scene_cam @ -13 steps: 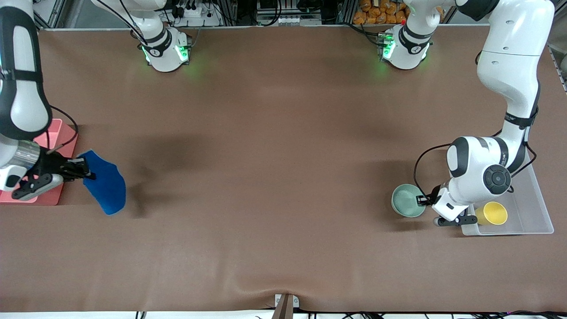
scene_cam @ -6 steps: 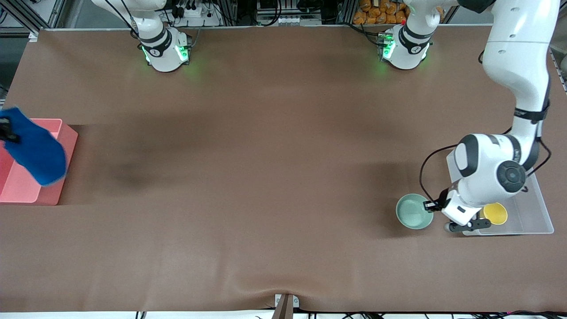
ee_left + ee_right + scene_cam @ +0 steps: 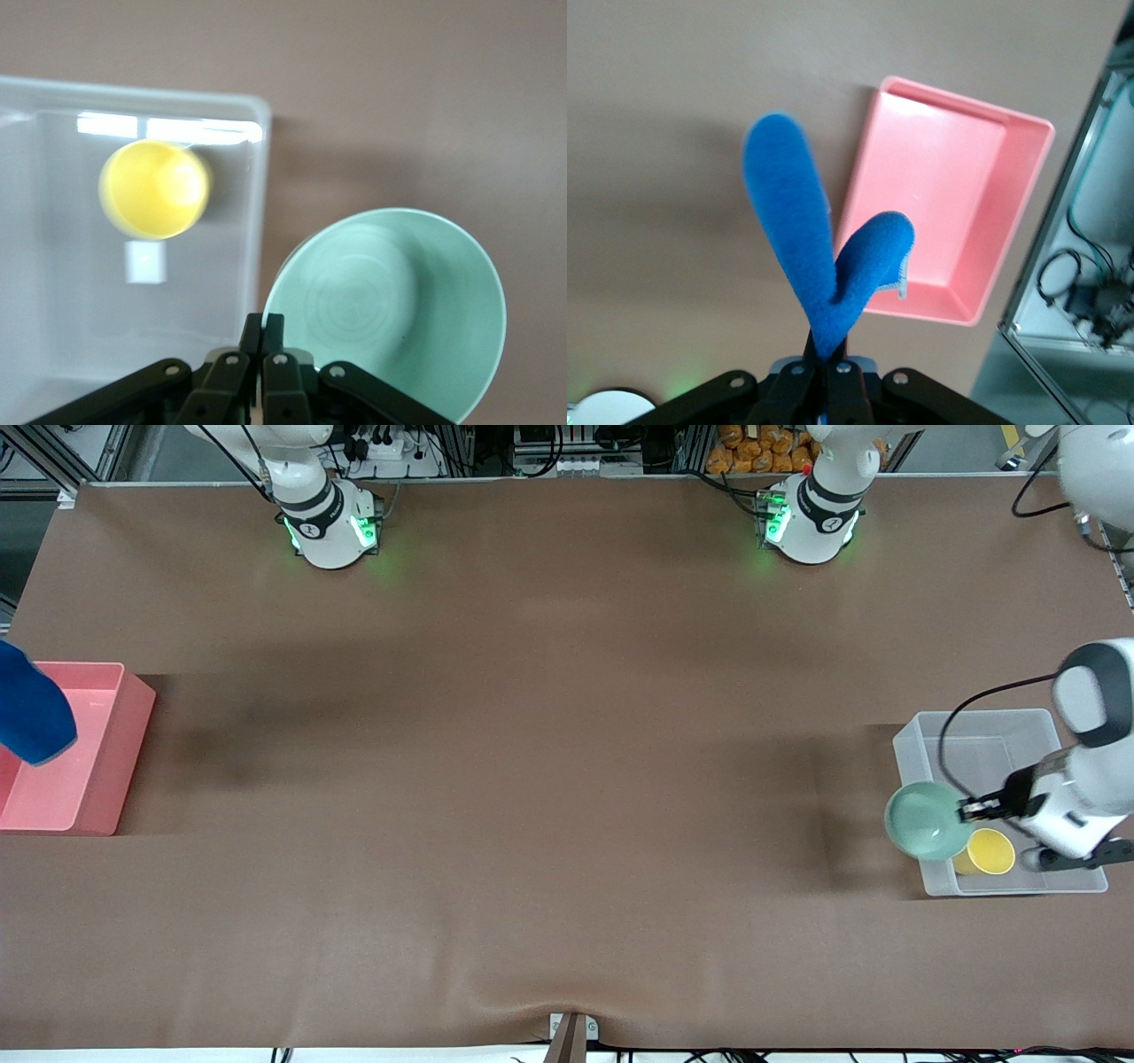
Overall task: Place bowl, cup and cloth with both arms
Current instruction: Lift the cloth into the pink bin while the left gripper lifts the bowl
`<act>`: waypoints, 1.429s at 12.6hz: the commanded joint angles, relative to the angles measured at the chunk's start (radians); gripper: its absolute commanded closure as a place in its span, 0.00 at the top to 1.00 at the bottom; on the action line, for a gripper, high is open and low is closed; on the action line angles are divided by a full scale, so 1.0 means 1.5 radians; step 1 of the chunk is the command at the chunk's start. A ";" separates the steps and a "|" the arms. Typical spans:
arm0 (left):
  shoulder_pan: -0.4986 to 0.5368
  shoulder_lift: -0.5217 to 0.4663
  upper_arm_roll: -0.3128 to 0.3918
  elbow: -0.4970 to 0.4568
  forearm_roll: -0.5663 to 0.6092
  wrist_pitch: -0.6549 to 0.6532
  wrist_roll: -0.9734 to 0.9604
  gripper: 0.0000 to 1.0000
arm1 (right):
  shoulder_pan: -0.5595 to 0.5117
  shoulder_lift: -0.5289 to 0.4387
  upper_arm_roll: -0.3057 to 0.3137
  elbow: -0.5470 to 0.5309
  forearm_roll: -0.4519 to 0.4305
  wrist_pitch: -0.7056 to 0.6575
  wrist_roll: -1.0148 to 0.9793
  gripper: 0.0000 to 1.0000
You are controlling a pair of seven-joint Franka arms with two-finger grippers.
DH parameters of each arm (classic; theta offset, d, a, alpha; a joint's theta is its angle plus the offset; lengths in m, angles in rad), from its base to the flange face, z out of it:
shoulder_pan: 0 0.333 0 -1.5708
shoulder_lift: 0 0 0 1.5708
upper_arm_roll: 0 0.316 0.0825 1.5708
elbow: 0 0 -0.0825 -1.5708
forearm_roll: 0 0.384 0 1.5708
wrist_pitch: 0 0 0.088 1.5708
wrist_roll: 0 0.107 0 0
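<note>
The mint-green bowl (image 3: 926, 821) hangs tilted in the air over the clear tub's edge. My left gripper (image 3: 967, 810) is shut on its rim. In the left wrist view the bowl (image 3: 390, 301) sits beside the closed left gripper (image 3: 263, 326). The yellow cup (image 3: 990, 851) stands upright inside the tub, and the left wrist view shows the cup (image 3: 155, 189) too. The blue cloth (image 3: 31, 704) dangles over the pink bin. In the right wrist view the cloth (image 3: 806, 257) hangs from my right gripper (image 3: 829, 356), which is shut on it.
The clear plastic tub (image 3: 1019, 731) stands at the left arm's end of the table. The pink bin (image 3: 80, 771) stands at the right arm's end, and the right wrist view shows the bin (image 3: 948, 177) under the cloth. Brown mat covers the table between them.
The left gripper closed on the bowl's rim, lifted it off the table and carried it over the tub. The right arm swung the cloth from beside the pink bin to above it.
</note>
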 commanded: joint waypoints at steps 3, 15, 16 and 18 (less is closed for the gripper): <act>0.138 -0.035 -0.006 -0.100 -0.003 0.025 0.207 0.00 | -0.131 0.103 0.007 0.011 -0.020 0.077 -0.037 0.00; 0.205 0.023 -0.005 -0.201 0.003 0.241 0.292 0.00 | -0.251 0.283 0.008 -0.009 0.019 0.180 -0.025 0.00; 0.205 0.029 -0.005 -0.206 0.003 0.255 0.292 0.00 | -0.253 0.290 0.009 -0.009 0.019 0.193 -0.025 0.00; 0.204 0.043 -0.005 -0.209 0.003 0.278 0.292 0.00 | -0.260 0.306 0.009 -0.008 0.021 0.225 -0.025 0.00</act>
